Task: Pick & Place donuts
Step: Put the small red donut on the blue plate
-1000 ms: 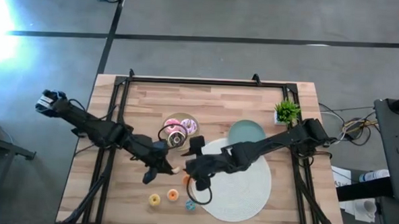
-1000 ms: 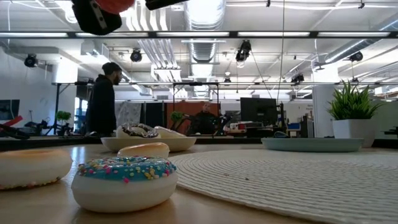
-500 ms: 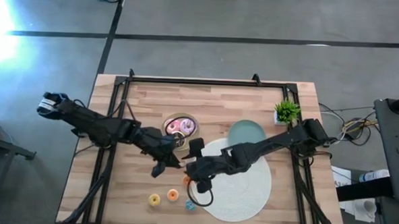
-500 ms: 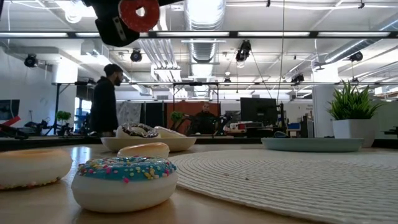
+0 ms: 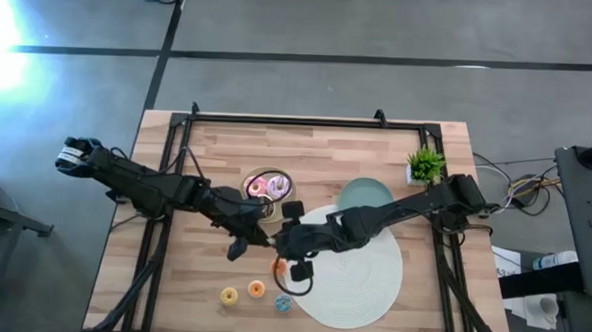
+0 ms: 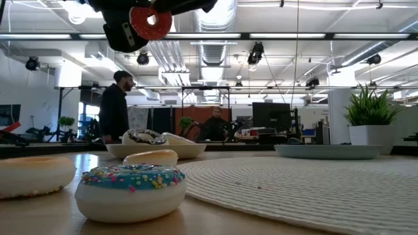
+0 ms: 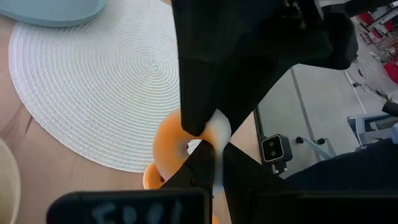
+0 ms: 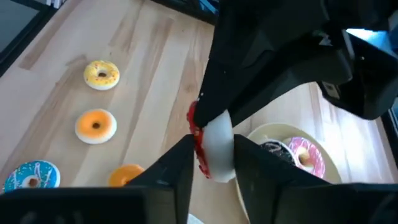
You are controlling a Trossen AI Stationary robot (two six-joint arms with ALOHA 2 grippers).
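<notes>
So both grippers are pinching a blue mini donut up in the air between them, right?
Not blue: the donut is red, as the low view shows. The left gripper and right gripper do meet on it above the table.

A: What's on the table [image 5: 207,147]?
B: A white mat [image 5: 356,279], a teal plate [image 5: 367,195] touching its far edge, a beige plate [image 5: 285,182], a potted plant [image 5: 426,164] at the corner.
A: And beyond it?
B: A person [image 6: 115,108] standing, monitors [image 6: 271,116], ceiling lights.

red donut [image 8: 208,149] half hidden, perhaps between pincers
</notes>
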